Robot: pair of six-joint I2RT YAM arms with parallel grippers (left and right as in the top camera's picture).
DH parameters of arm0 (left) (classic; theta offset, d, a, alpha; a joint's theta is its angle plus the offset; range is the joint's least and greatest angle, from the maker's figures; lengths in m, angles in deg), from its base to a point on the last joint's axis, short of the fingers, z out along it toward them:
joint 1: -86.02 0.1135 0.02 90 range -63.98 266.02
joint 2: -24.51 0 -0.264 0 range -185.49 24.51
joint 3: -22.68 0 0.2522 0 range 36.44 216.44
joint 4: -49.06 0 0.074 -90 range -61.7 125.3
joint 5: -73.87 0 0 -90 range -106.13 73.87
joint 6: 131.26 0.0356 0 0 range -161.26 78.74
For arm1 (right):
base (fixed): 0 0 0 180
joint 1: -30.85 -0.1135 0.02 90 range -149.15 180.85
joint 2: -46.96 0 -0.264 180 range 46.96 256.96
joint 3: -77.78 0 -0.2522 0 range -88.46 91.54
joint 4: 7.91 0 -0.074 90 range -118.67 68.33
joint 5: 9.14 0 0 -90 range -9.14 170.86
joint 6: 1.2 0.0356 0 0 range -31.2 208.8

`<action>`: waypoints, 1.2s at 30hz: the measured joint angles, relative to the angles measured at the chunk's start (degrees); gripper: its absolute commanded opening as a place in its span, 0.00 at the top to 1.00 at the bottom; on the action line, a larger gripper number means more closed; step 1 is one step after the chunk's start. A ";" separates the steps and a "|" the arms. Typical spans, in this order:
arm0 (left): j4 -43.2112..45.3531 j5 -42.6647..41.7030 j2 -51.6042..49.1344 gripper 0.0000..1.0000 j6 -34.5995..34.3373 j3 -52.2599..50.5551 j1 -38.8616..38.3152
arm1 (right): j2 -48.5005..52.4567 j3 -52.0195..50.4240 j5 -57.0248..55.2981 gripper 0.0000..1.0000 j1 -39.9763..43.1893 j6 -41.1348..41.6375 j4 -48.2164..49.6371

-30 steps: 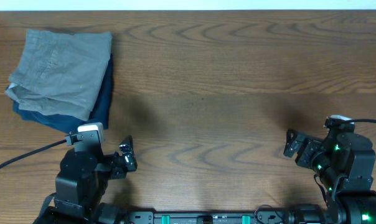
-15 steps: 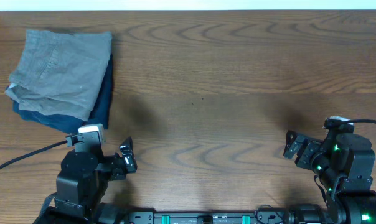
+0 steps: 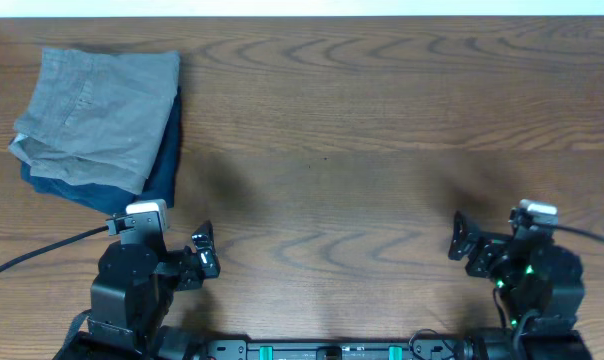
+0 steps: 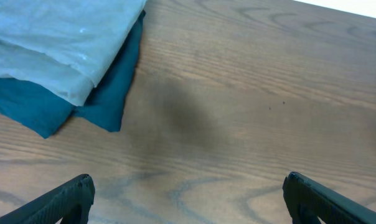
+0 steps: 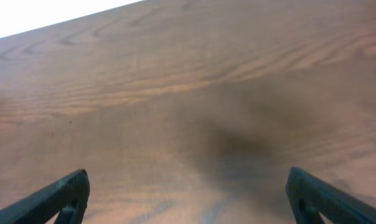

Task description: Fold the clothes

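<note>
The light grey shorts (image 3: 97,115) lie folded at the far left of the table, stacked on a dark navy-blue folded garment (image 3: 167,150). They also show in the left wrist view (image 4: 57,43) at the top left. My left gripper (image 3: 204,252) is open and empty near the front edge, well below the stack; its fingers show wide apart in the left wrist view (image 4: 188,196). My right gripper (image 3: 464,240) is open and empty at the front right; in the right wrist view (image 5: 188,196) only bare wood lies between its fingers.
The wooden table (image 3: 362,130) runs to a white far edge. A black cable (image 3: 42,250) trails left from the left arm's wrist camera.
The right arm has shifted a little left and toward the front edge. The left arm and the stack have not moved.
</note>
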 measured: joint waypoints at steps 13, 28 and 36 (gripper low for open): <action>-0.02 0.00 0.00 0.02 0.00 -0.02 0.00 | -16.41 -20.33 2.82 0.01 -2.25 -2.80 23.23; -0.02 0.00 0.00 0.02 -0.02 -0.02 0.00 | -18.64 -28.61 2.86 0.01 -2.32 -15.45 38.66; -0.02 -0.02 0.00 0.02 -0.02 -0.02 0.00 | -18.60 -28.79 2.75 0.01 -2.51 -17.62 36.81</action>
